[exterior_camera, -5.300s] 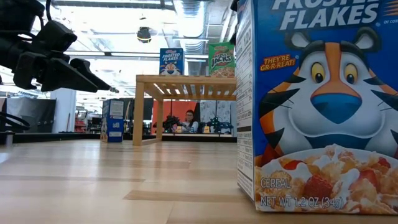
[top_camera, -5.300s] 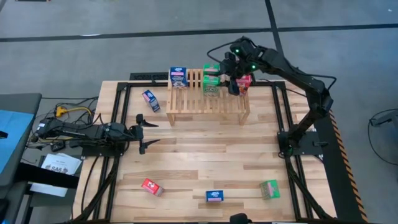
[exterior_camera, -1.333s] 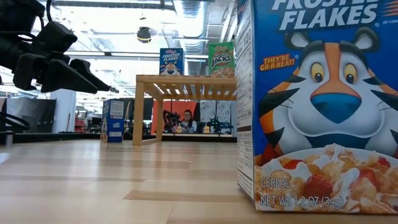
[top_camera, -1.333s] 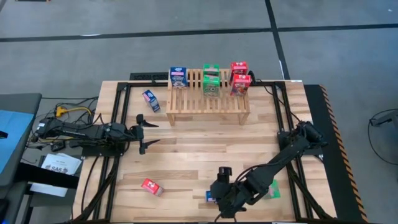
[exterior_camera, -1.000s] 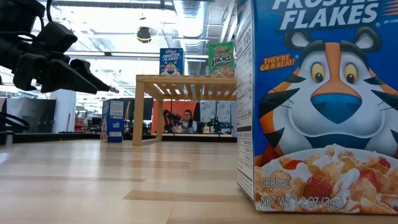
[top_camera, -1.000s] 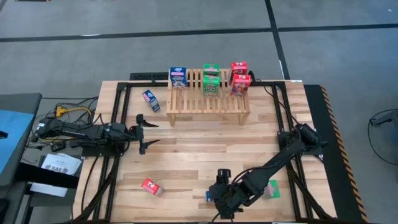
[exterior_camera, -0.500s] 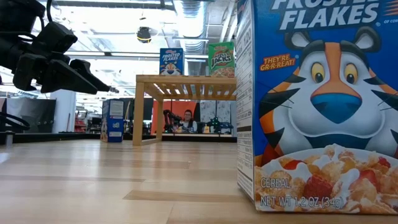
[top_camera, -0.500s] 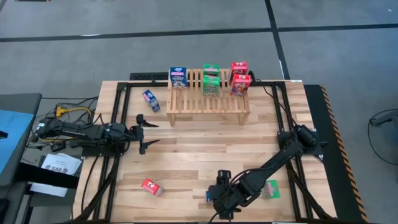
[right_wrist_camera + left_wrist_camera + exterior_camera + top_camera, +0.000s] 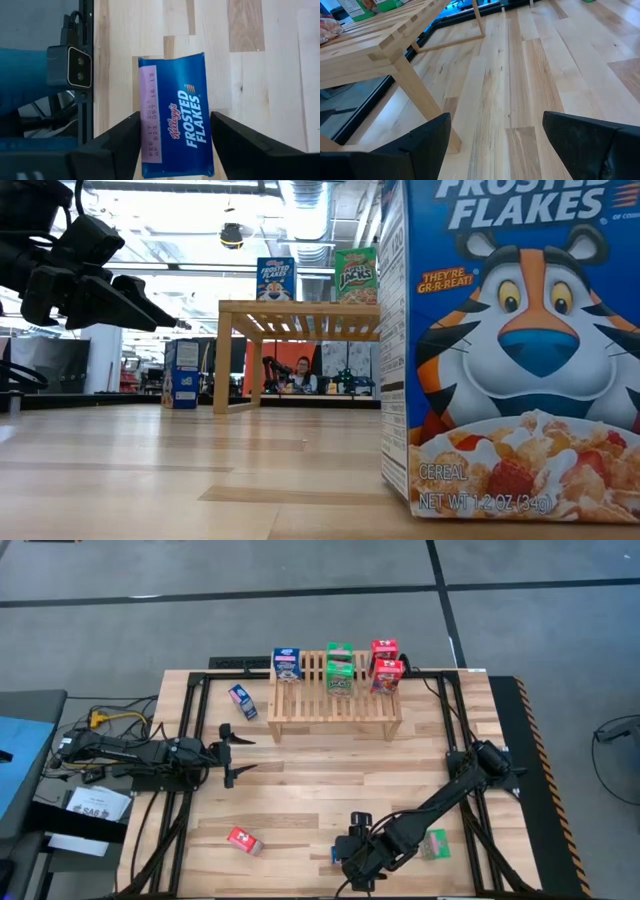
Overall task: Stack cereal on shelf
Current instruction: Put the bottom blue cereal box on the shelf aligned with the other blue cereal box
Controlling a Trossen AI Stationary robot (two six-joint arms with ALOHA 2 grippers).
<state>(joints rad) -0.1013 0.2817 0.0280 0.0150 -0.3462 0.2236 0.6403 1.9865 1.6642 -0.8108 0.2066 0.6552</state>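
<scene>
High view. Right gripper (image 9: 352, 858) is down at the near table edge over a blue box (image 9: 338, 855), which the arm hides almost entirely. A green box (image 9: 435, 843) lies just beside that arm, and a red box (image 9: 241, 840) lies well to the left. The shelf (image 9: 335, 705) stands at the far edge and carries a blue shelf box (image 9: 287, 663), two green ones (image 9: 340, 670) and two red ones (image 9: 384, 668); their print is too small to read. Another blue carton (image 9: 242, 701) lies on the table (image 9: 300, 790) left of the shelf. Left gripper (image 9: 236, 753) waits at the left side, its fingers spread.

Low view. The blue box (image 9: 510, 345) fills the right side, cut off at the top and right edge. It reads "FLAKES", "THEY'RE GR-R-REAT!", "CEREAL" and "NET WT 1.2 OZ (34g)". The right gripper does not show. On the shelf (image 9: 300, 315), "FROSTED FLAKES" and "JACKS" can be read. A person sits far behind the shelf.

Left wrist view. Own fingers (image 9: 427, 140) stand apart with bare planks between. Only a shelf (image 9: 395, 55) corner and leg show, with box prints cropped.

Right wrist view. Fingers (image 9: 120, 140) flank the blue box (image 9: 175, 115), one to each side; whether they touch it I cannot tell. It reads "Kellogg's FROSTED FLAKES", plus a date stamp that is hard to make out.
</scene>
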